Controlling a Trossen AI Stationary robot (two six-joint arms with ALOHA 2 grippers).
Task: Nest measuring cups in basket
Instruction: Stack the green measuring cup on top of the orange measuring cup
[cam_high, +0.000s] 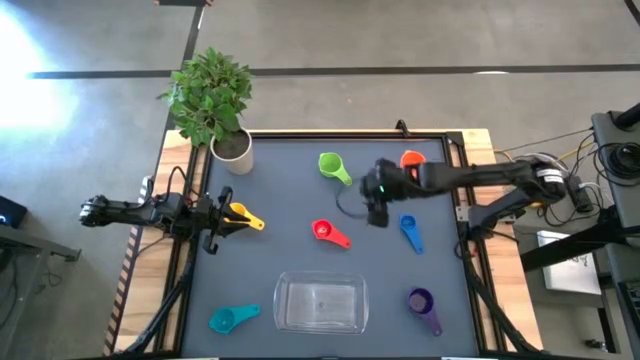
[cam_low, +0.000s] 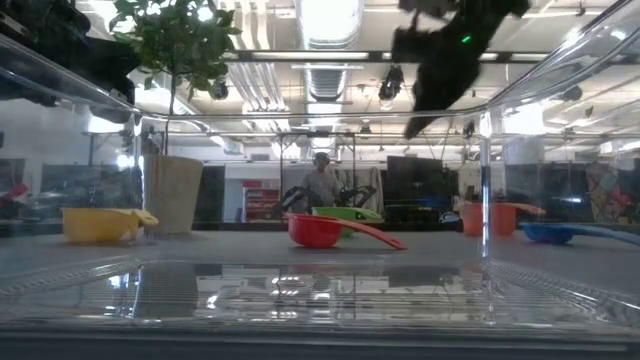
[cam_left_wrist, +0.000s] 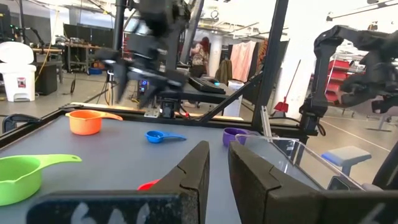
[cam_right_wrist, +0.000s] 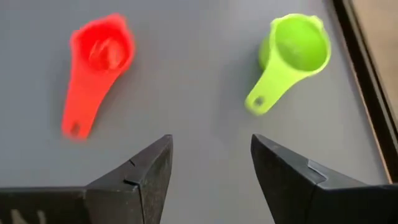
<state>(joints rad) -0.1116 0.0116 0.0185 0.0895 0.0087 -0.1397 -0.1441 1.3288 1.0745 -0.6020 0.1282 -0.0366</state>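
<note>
Measuring cups lie scattered on the grey table: green (cam_high: 335, 167), orange (cam_high: 412, 158), yellow (cam_high: 243, 216), red (cam_high: 330, 232), blue (cam_high: 411, 232), teal (cam_high: 232, 318) and purple (cam_high: 424, 308). The clear basket (cam_high: 320, 303) stands at the near edge, with nothing in it. My right gripper (cam_high: 373, 212) hangs open above the table between the green, red and blue cups, tilted downward; its wrist view shows the red cup (cam_right_wrist: 93, 65) and the green cup (cam_right_wrist: 292, 56) beyond its fingers. My left gripper (cam_high: 222, 216) waits shut at the left edge, high above the yellow cup.
A potted plant in a white pot (cam_high: 231, 148) stands at the table's far left corner. A dark frame rail (cam_high: 350, 133) runs round the table. In the low view a person (cam_low: 320, 185) stands in the room behind.
</note>
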